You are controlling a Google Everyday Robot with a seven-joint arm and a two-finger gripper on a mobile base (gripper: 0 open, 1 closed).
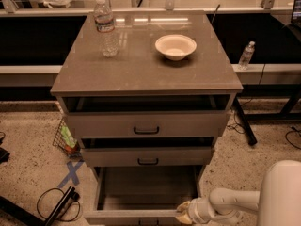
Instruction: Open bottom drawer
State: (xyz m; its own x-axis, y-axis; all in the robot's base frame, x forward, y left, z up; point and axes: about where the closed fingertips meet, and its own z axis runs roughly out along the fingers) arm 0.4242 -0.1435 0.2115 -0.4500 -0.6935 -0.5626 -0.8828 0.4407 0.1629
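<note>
The bottom drawer (pixel 146 191) stands pulled out, the gripper (pixel 184 212) at its front edge's right end, open or closed I cannot tell.

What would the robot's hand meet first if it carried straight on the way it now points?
Most likely the bottom drawer: the hand sits at the right end of its pulled-out front, pointing left, and seems to touch it, though depth is unclear.

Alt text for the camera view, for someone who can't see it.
A grey three-drawer cabinet with its bottom drawer pulled far out, the gripper at that drawer's front right corner. The top drawer and middle drawer stand slightly open; a water bottle and a bowl sit on top.
</note>
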